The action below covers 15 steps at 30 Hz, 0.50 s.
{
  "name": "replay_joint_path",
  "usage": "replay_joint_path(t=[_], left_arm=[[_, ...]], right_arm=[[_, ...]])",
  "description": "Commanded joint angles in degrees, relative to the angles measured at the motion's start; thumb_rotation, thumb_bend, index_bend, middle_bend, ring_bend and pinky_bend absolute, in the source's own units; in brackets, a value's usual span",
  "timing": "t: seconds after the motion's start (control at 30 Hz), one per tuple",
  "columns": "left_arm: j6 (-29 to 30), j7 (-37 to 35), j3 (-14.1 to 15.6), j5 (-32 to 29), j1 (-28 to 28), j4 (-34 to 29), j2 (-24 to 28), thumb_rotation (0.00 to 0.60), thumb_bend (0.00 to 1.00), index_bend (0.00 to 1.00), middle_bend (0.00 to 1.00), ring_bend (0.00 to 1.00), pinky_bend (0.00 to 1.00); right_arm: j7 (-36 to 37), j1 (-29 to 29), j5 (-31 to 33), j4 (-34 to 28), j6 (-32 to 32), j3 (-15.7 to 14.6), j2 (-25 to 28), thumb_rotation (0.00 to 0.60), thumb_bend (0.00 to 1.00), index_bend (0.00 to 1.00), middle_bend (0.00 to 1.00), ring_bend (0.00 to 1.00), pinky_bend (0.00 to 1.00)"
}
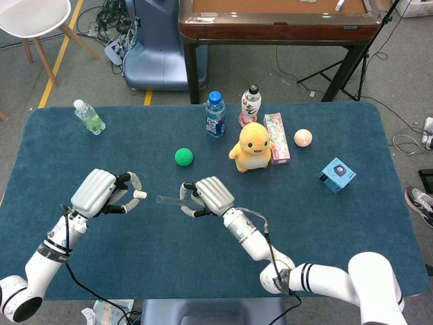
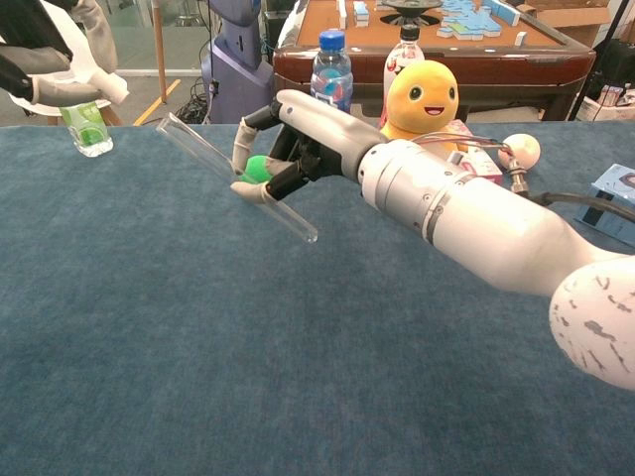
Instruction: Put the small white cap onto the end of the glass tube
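The right hand (image 1: 211,195) grips the clear glass tube (image 2: 236,176) above the blue table (image 1: 203,257); the left hand (image 1: 101,193) pinches the small white cap (image 1: 141,195), near the tube's end.

Grey floor w/ yellow line (image 1: 62,54), wooden table (image 1: 277,17), white chair (image 1: 30,17), cables (image 1: 111,13).

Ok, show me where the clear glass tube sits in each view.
Head view: the clear glass tube lies near-level at centre-left, held by the right robot hand, its free end toward the small white cap.
Chest view: the tube slants from upper left down to centre.
Shared landmark: the green ball, just behind the tube.
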Motion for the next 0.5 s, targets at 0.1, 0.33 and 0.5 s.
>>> replay_joint_path(t=[0.1,0.33,0.5], left_arm=[[0.64,1.62,0.44,1.10,-0.25,0.18,-1.31,0.600,0.30,0.53,1.00,1.00,0.99],[1.40,3.37,0.44,1.66,-0.60,0.74,-3.06,0.600,0.30,0.53,1.00,1.00,0.99],[1.55,4.81,0.53,1.92,-0.90,1.10,-3.92,0.600,0.30,0.53,1.00,1.00,0.99]], right_arm=[[0.36,0.30,0.31,0.67,-0.07,0.35,-0.73,0.600,0.51,0.72,0.99,1.00,0.98],[0.97,0.45,0.08,1.00,0.09,0.37,-1.25,0.600,0.51,0.72,0.99,1.00,0.98],[1.31,0.38,-0.19,0.85,0.42,0.32,-1.38,0.600,0.51,0.72,0.99,1.00,0.98]])
